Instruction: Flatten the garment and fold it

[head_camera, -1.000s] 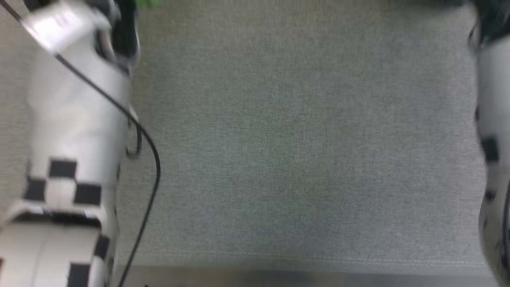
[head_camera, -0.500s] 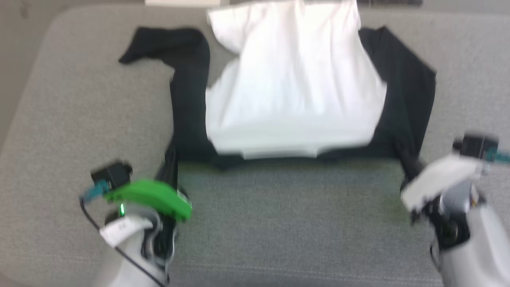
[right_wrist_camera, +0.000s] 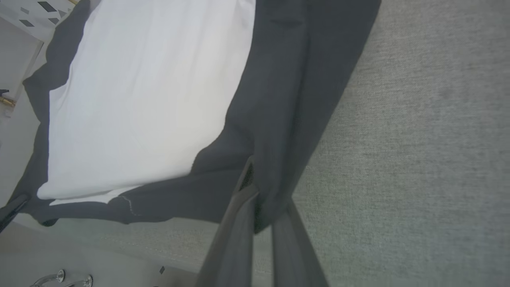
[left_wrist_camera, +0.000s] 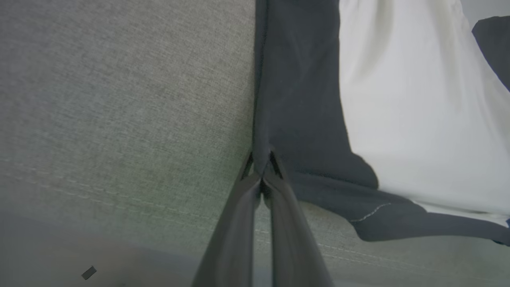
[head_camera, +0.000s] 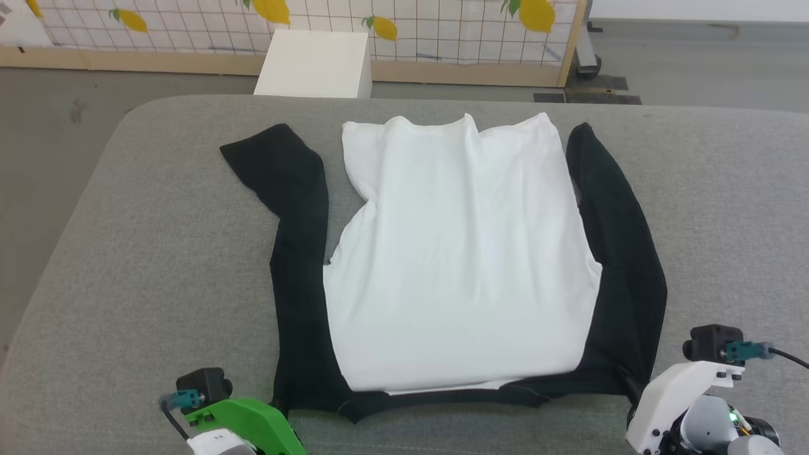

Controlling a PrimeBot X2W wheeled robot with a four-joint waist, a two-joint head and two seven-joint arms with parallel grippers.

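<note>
The garment (head_camera: 461, 265) lies spread on the grey cushion (head_camera: 158, 253), white body in the middle, black sleeves (head_camera: 297, 189) along both sides, and a black band along its near edge. My left gripper (head_camera: 278, 404), on the green housing, is shut on the near left black corner; the left wrist view shows the left gripper (left_wrist_camera: 261, 167) pinching that black fabric (left_wrist_camera: 295, 99). My right gripper (head_camera: 632, 387), on the white housing, is shut on the near right black corner. In the right wrist view black cloth (right_wrist_camera: 287, 99) drapes between the right gripper's (right_wrist_camera: 259, 195) shut jaws.
Beyond the cushion's far edge a white box (head_camera: 314, 63) stands on the floor, in front of a wood-framed grid panel (head_camera: 442, 28) printed with lemons. Bare grey cushion lies left and right of the garment. The cushion's front seam (left_wrist_camera: 119, 199) runs close to both grippers.
The head camera has swung up from bare cushion to take in the whole garment and the floor beyond. Both grippers stay shut on the garment's near corners.
</note>
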